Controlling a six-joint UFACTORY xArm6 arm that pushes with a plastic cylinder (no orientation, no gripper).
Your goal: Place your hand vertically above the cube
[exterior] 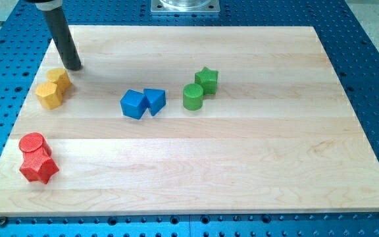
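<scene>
A blue cube (pixel 133 104) lies left of the board's centre, touching a blue triangular block (pixel 154 101) on its right. My tip (pixel 74 67) rests on the board near the view's top left, just above two yellow blocks (pixel 53 87). It is well to the left of the blue cube and higher in the view.
A green cylinder (pixel 193 96) and a green star (pixel 206 80) sit together right of the blue pair. A red cylinder (pixel 32 143) and a red star (pixel 39 167) sit at the view's lower left. The wooden board (pixel 255 158) lies on a blue perforated table (pixel 374 79).
</scene>
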